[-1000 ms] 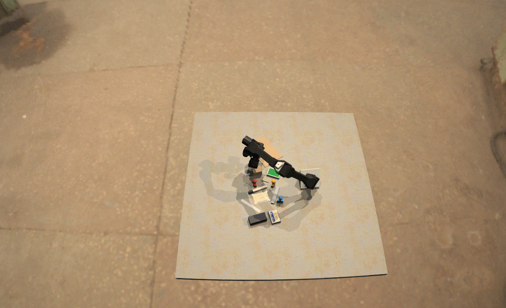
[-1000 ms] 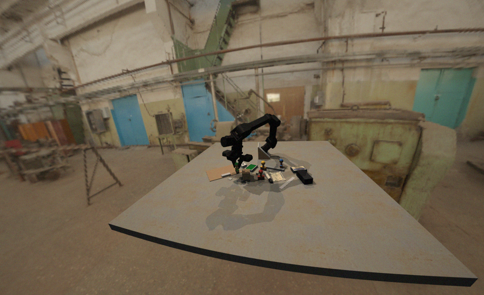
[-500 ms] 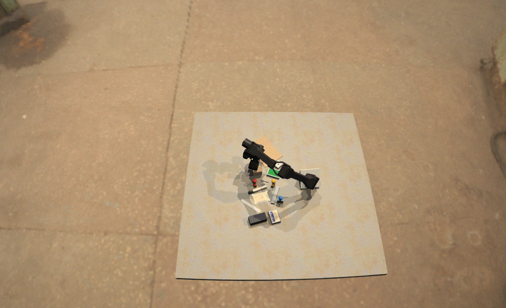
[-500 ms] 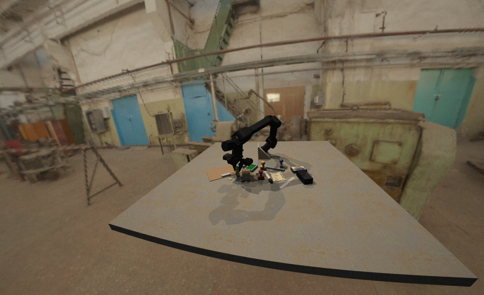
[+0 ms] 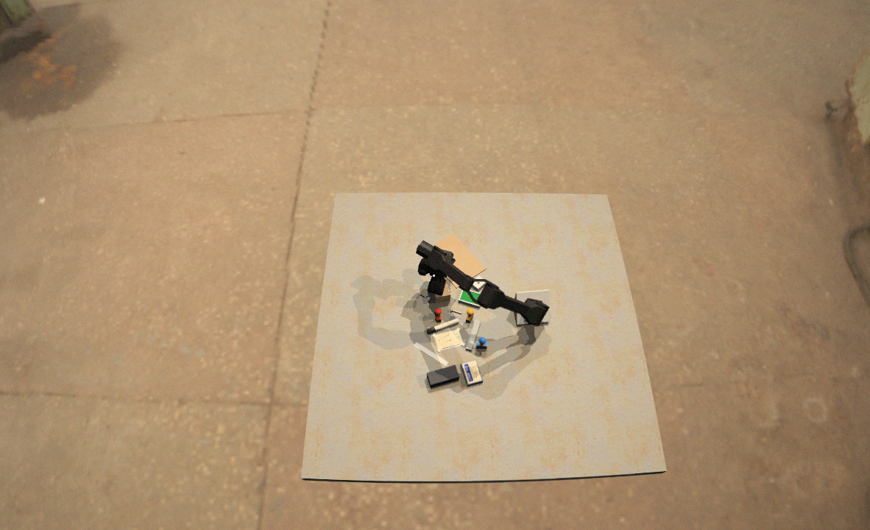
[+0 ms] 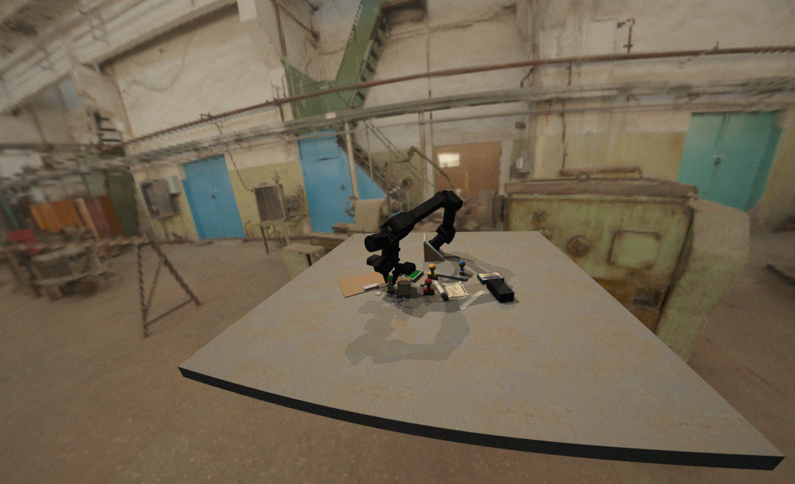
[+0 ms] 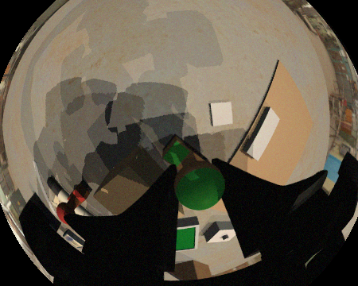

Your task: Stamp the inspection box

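My gripper (image 6: pixel 391 279) (image 7: pixel 194 167) points down and is shut on the green-topped stamp (image 6: pixel 391 288) (image 7: pixel 200 188). The stamp is upright and low at the bench, beside a brown block (image 5: pixel 442 298) (image 6: pixel 403 288) (image 7: pixel 125 192); whether its base touches the bench is not clear. The green ink pad (image 5: pixel 469 297) (image 6: pixel 413 275) (image 7: pixel 186 238) lies behind the stamp in the exterior view. A cream marked sheet (image 5: pixel 447 340) (image 6: pixel 457 290), which looks like the card, lies past the red stamp (image 5: pixel 438 315) (image 6: pixel 428 287). Its print is too small to read.
A yellow-topped stamp (image 5: pixel 469 315) (image 6: pixel 432 271) and a blue-topped stamp (image 5: pixel 481 343) (image 6: pixel 461 266) stand nearby. A tan board (image 5: pixel 461 253) (image 7: pixel 294 119) bears a white block (image 7: pixel 263 136). A small white square (image 7: pixel 221 114) lies beside it. A black box (image 5: pixel 442 376) (image 6: pixel 499 290) lies farther off.
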Controlling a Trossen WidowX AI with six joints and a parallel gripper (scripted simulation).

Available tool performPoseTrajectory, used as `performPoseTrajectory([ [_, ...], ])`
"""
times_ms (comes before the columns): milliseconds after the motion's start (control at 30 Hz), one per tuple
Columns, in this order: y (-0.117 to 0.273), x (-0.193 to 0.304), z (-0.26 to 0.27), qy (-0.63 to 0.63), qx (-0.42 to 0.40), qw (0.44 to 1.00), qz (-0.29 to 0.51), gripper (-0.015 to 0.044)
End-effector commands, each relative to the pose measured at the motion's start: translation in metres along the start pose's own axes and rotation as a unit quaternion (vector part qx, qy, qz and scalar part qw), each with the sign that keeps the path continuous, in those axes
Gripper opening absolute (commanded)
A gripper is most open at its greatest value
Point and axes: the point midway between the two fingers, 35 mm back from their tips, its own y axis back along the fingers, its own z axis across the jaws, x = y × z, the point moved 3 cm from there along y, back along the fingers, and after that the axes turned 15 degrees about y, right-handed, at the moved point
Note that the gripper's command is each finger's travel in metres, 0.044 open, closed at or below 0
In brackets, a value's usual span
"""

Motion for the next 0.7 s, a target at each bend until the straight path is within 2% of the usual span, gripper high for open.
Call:
performPoseTrajectory([
  [0,0.000,0.000,0.000,0.000,0.000,1.000,0.000,0.0184],
  [100,0.000,0.000,0.000,0.000,0.000,1.000,0.000,0.0262],
  [233,0.008,-0.002,-0.002,0.000,0.000,1.000,0.000,0.0265],
  [500,0.108,-0.006,-0.014,-0.003,0.000,1.000,0.000,0.0265],
  [667,0.117,-0.005,-0.014,-0.004,0.000,1.000,0.000,0.0265],
])
